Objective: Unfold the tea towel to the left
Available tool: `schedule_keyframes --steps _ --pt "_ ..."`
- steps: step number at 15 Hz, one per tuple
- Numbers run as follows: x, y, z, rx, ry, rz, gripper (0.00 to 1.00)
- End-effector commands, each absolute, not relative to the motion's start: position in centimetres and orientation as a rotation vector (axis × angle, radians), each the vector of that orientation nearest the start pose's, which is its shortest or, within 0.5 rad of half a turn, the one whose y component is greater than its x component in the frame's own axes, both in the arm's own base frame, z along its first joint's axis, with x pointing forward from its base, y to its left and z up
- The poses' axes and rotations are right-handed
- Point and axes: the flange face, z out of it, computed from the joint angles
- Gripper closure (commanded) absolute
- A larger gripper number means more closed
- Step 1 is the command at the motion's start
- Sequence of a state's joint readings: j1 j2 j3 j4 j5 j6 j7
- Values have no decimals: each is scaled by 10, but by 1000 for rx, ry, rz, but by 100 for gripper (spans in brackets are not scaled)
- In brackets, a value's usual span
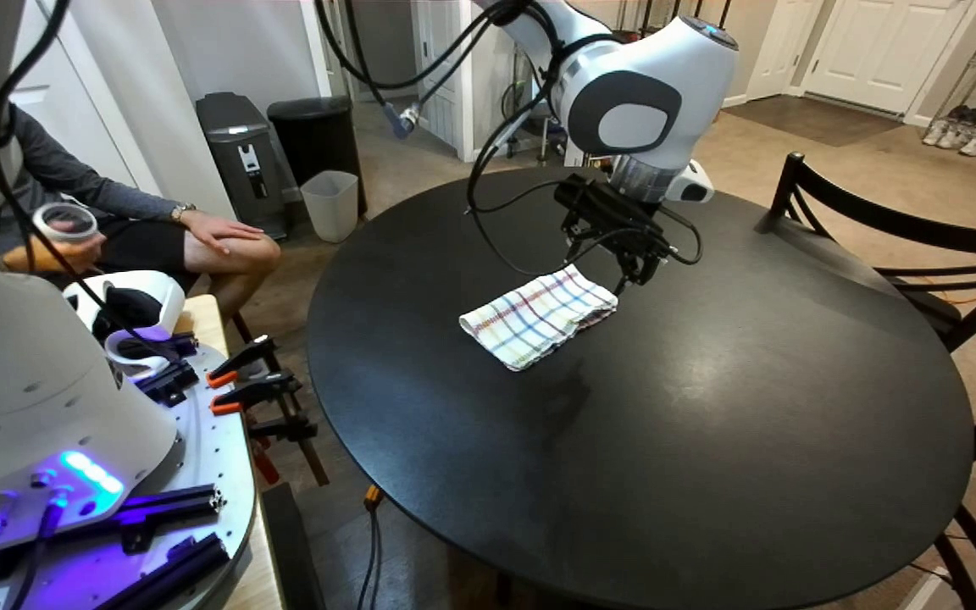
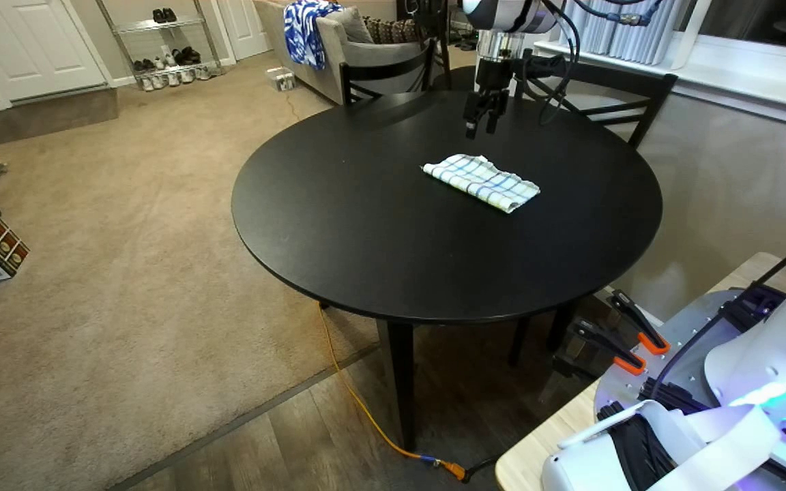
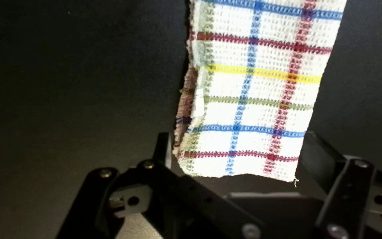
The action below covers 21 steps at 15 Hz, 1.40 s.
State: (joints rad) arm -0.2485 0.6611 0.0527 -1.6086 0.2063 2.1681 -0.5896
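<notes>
The tea towel (image 1: 539,315) lies folded on the round black table (image 1: 708,440). It is white with blue, red, yellow and green checked lines. It also shows in an exterior view (image 2: 482,179) and in the wrist view (image 3: 257,86), where a darker under layer peeks out along its left edge. My gripper (image 3: 237,141) is open and empty, its fingers spread on either side of the towel's near end in the picture. In both exterior views the gripper (image 2: 481,129) points down above the table beside the towel's far end. The tips seem apart from the cloth.
Black chairs (image 1: 920,246) stand close to the table's edge, one also at the back (image 2: 611,88). A seated person (image 1: 141,220) is beside the robot base (image 1: 56,407). Clamps (image 1: 251,390) sit on the base's stand. Cables hang from the arm.
</notes>
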Motion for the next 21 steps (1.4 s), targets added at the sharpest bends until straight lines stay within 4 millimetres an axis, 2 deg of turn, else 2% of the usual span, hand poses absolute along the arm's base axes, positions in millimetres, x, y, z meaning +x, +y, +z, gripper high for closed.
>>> schedule_keyframes --steps 1,6,15,21 --pt "672 -130 234 -2896 -377 26 0" --pt "670 -132 236 -2897 -392 27 0" --pt "679 -150 210 -2875 -305 64 0" --pt "679 -157 194 -2819 -278 167 0"
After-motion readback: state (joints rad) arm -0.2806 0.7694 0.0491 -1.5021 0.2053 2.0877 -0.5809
